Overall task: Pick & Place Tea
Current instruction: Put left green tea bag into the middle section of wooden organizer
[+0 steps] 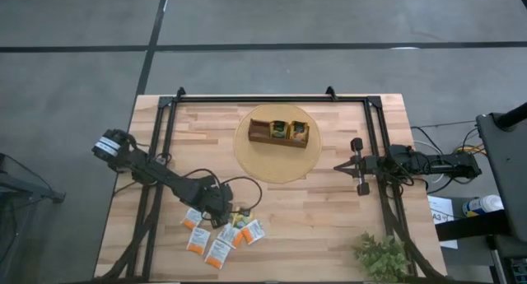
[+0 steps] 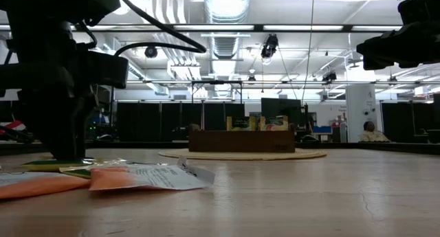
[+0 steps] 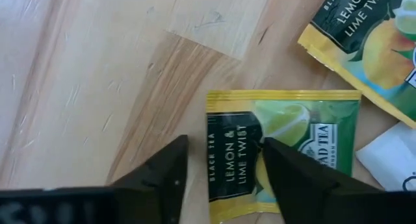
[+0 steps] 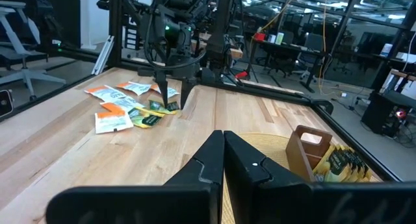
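Observation:
Tea packets (image 1: pixel 218 239) lie flat in a loose cluster on the wooden table near its front edge, white-and-orange and yellow-green ones. My left gripper (image 1: pixel 224 208) (image 3: pixel 222 149) points down, open, over the far end of the cluster. Below it lies a yellow-green packet (image 3: pixel 286 146) with a dark "Lemon & Lime Twist" panel. One finger (image 3: pixel 296 178) stands over the packet's face, the other (image 3: pixel 162 175) over bare wood beside its edge. A second such packet (image 3: pixel 364 36) lies close by. My right gripper (image 1: pixel 338 165) (image 4: pixel 223 138) waits shut at the right. My left gripper comes from above, pointing down, at the dark-panel end (image 3: pixel 227 152) of the yellow-green packet, which lies flat on the table. One finger is over the packet, the other beside its dark-panel edge. I cannot tell whether either fingertip touches it.
A brown wooden tray (image 1: pixel 259 137) with yellow-green packets standing in it sits on a round mat (image 1: pixel 247 156) at the far middle. A small green plant (image 1: pixel 383 255) stands at the near right corner. Black frame rails (image 1: pixel 165 128) run along the table's sides and back.

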`<state>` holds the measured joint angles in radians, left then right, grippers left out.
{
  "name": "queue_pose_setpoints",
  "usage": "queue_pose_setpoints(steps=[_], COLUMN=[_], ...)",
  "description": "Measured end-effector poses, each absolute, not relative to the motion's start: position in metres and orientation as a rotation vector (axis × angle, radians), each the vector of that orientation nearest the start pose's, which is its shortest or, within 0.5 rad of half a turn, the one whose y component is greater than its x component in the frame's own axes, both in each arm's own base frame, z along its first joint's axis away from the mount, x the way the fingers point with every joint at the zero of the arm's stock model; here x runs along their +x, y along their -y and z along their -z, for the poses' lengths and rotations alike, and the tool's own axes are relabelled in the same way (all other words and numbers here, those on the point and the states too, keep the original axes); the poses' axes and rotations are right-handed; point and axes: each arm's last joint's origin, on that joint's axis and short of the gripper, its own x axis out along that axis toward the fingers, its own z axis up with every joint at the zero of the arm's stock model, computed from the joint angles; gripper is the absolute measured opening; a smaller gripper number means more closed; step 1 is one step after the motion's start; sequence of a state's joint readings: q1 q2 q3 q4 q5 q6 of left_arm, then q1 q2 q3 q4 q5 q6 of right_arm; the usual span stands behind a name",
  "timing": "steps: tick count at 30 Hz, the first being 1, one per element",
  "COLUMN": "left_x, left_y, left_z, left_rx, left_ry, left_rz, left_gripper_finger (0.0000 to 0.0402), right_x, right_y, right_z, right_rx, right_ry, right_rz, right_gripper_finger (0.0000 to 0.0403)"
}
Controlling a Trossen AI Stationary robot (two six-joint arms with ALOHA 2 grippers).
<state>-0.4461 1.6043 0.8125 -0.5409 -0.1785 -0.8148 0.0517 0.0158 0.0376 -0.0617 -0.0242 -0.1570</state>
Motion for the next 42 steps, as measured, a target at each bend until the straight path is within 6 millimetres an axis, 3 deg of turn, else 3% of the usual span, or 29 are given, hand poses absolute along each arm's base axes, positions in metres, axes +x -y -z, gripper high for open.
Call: queue_pose_setpoints(steps=[6,8,16,23,33,42], left_x=[0.241,0.241,0.239,0.246,0.273,0.297], left_y=[0.109,0.109,0.107,0.094,0.072,0.053], left_z=[-0.139,-0.139,-0.151,-0.189,-0.238,-0.251], left_rx=[-0.285,-0.277,-0.198,0.01,0.384,0.619], left_ry=[-1.256,-1.257,-1.285,-1.242,-1.074,-0.977], left_rz=[-0.294,-0.287,-0.296,-0.397,-0.491,-0.462], left_gripper_finger=[0.0037,0.0012,0.0001,0.0001,0.0,0.0], right_x=[0.096,0.096,0.096,0.096,0.096,0.096], right_y=[-0.006,-0.006,-0.006,-0.006,-0.006,-0.006], right_z=[-0.169,-0.169,-0.169,-0.169,-0.169,-0.169], right_rx=[-0.157,-0.157,-0.157,-0.157,-0.157,-0.157], right_ry=[-0.034,-0.034,-0.034,-0.034,-0.034,-0.034], right_rz=[-0.079,-0.079,-0.079,-0.079,-0.079,-0.079], right_gripper_finger=[0.0009,0.0009,0.0009,0.0009,0.0009,0.0009])
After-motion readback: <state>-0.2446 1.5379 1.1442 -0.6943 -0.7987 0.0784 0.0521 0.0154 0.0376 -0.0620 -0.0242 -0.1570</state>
